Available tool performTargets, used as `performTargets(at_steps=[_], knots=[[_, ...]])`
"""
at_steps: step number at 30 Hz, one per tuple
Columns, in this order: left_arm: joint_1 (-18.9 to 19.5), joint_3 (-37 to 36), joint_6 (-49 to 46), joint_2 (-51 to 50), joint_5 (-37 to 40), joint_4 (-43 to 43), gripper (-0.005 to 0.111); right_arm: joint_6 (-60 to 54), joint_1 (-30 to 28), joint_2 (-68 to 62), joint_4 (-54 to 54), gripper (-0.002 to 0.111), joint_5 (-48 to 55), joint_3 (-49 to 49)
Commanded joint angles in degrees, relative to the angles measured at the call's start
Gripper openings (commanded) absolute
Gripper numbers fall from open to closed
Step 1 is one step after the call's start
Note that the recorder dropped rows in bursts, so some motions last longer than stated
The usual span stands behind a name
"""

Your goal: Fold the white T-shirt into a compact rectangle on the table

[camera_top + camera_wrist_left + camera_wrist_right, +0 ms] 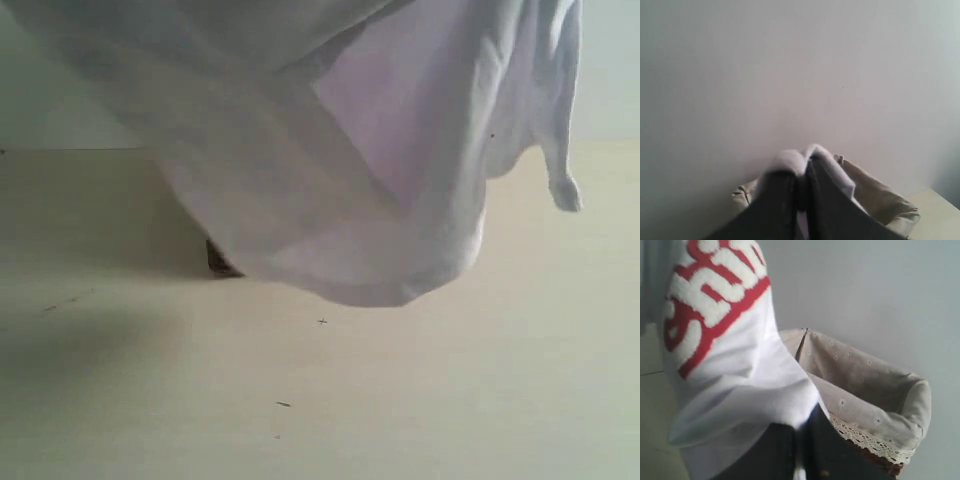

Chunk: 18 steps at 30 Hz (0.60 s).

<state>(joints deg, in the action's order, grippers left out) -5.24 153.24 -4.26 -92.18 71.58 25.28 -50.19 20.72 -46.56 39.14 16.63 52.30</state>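
Observation:
The white T-shirt (330,200) hangs in the air above the table (420,400). It fills the upper part of the exterior view, and its lowest fold stays clear of the surface. Neither gripper shows in that view. In the left wrist view my left gripper (802,172) is shut on a bunched edge of the white T-shirt (790,161). In the right wrist view my right gripper (802,427) is shut on the T-shirt (740,385), and red-outlined white lettering (705,300) drapes over the fingers.
A basket with a beige, lace-trimmed liner (865,390) stands behind the grippers, also in the left wrist view as the basket liner (875,195). A dark corner of the basket (222,262) peeks out under the cloth. A pale wall lies behind.

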Motion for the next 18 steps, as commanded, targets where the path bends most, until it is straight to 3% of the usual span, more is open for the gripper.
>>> performTargets(at_steps=[1, 5, 7, 8, 10, 11, 12, 14, 18], knots=[[-0.3, 0.0, 1.6, -0.1, -1.6, 1.7, 0.029, 15.2, 0.0, -1.0, -19.3, 0.000, 14.9, 7.3], [-0.3, 0.0, 1.8, 0.8, -1.6, 2.3, 0.074, 18.4, 0.0, -2.8, -25.5, 0.000, 25.6, 11.8], [-0.3, 0.0, 3.2, 1.9, -1.6, 2.7, 0.081, 18.4, 0.0, -3.4, -26.1, 0.000, 30.3, 14.7], [-0.3, 0.0, 3.5, 2.4, -1.6, 4.2, 0.078, 18.4, 0.0, -3.5, -26.1, 0.000, 31.5, 15.8], [-0.3, 0.0, 4.6, 2.8, -1.6, 15.9, 0.061, 18.4, 0.0, -3.6, -25.9, 0.000, 32.7, 18.6], [-1.1, -0.9, 4.3, 2.8, -1.6, 25.3, 0.045, 18.4, 0.0, -4.2, -25.9, 0.000, 33.4, 20.8], [-1.7, -2.2, 4.3, 2.8, -1.6, 28.4, 0.039, 18.4, 0.0, -4.7, -25.9, 0.000, 34.0, 21.9], [-3.9, -6.3, 4.3, 2.8, -1.6, 27.2, 0.031, 18.8, 0.0, -7.1, -25.9, 0.000, 35.7, 24.4], [-6.9, -19.7, 0.9, 3.4, -1.6, 14.8, 0.036, 20.3, 0.0, -12.2, -24.4, 0.000, 35.0, 25.4]])
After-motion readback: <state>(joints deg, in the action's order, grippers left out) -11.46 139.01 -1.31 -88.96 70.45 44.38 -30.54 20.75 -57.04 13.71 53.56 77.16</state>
